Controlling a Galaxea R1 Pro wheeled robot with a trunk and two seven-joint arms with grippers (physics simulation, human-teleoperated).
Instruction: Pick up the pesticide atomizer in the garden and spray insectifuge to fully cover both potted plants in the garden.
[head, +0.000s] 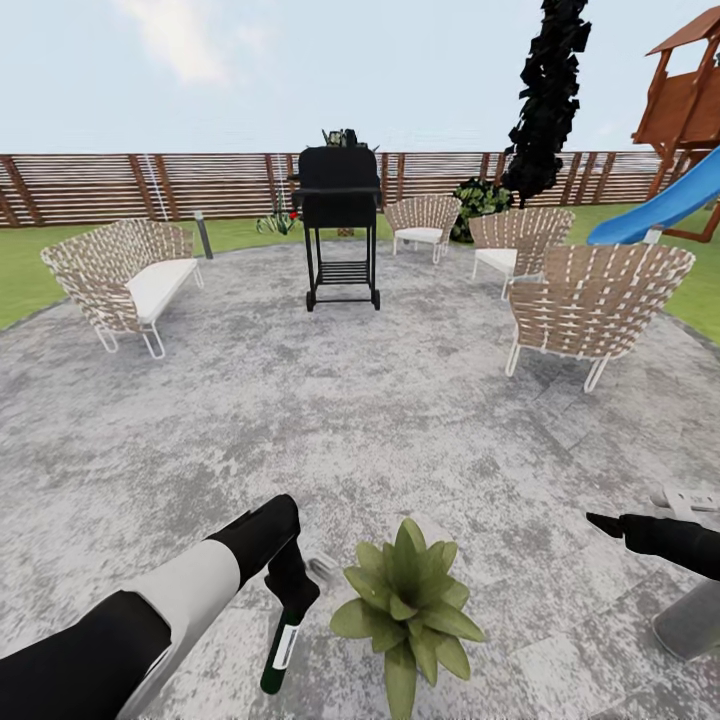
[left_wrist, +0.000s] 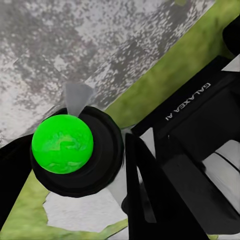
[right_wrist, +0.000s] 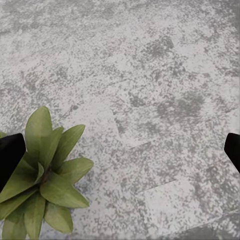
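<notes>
My left gripper (head: 291, 588) is shut on the pesticide atomizer (head: 283, 640), a slim dark bottle with a white label that hangs slanted just left of a potted plant (head: 405, 602). Its whitish trigger head (head: 321, 568) shows beside the fingers. In the left wrist view the bottle's round green end (left_wrist: 62, 143) sits in a black ring between dark fingers (left_wrist: 145, 190). My right gripper (head: 625, 520) is open, right of the plant and apart from it. In the right wrist view the plant's green leaves (right_wrist: 46, 181) lie on the grey paving near one fingertip (right_wrist: 10, 156).
The round grey patio (head: 300, 420) stretches ahead. A black grill (head: 340, 225) stands at its middle back, with woven chairs (head: 590, 300) to the right and a sofa (head: 130, 280) to the left. A slat fence (head: 120, 185), lawn, and a blue slide (head: 660, 205) lie beyond.
</notes>
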